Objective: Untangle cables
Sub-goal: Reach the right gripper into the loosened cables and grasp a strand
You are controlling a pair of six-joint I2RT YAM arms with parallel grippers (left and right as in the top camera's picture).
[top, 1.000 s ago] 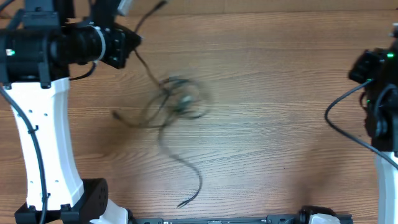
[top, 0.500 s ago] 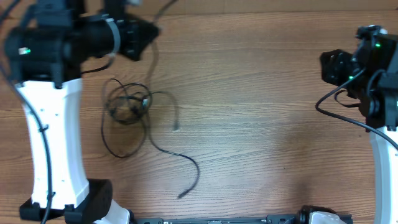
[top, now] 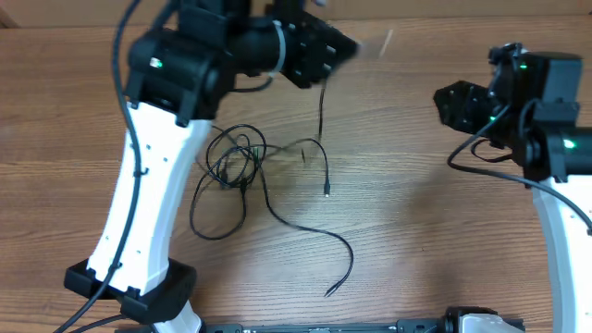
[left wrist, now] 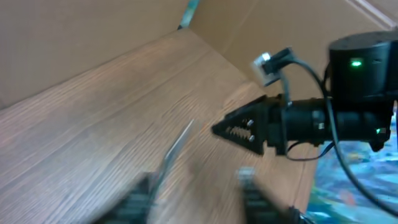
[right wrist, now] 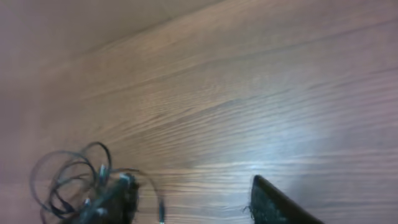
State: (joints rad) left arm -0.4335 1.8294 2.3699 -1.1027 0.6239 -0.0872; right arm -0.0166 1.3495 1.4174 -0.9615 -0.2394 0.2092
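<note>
The left arm [top: 139, 213] stands on its base at the near left corner of the tabletop [top: 416, 231]; its white link leans up and away toward the far edge, and its black wrist turns to the right, where a small green light [top: 157, 63] glows; no writing on it can be read. The cables [top: 231, 162] lie on the wood just right of that white link, as a small knot of black loops; one loop sags toward the near side; one long strand curls off to the near right and ends in a plug; a shorter strand bends right to a small plug end. A further thin strand runs from the knot straight toward the far side, up to the underside of the left end effector [top: 350, 48]; whether that strand is touched I cannot tell. The left end effector points right, above the far middle of the tabletop; in its wrist view its blurred fingers [left wrist: 140, 199] stand well apart, with nothing clearly gripped. Facing it from the right, well apart, is the right end effector [top: 442, 100], slanting down and pointing left; its fingers [right wrist: 273, 205] are spread and empty. The right arm [top: 555, 231] rises at the right edge; a white tag [left wrist: 267, 65] on its wrist is too blurred to read.
</note>
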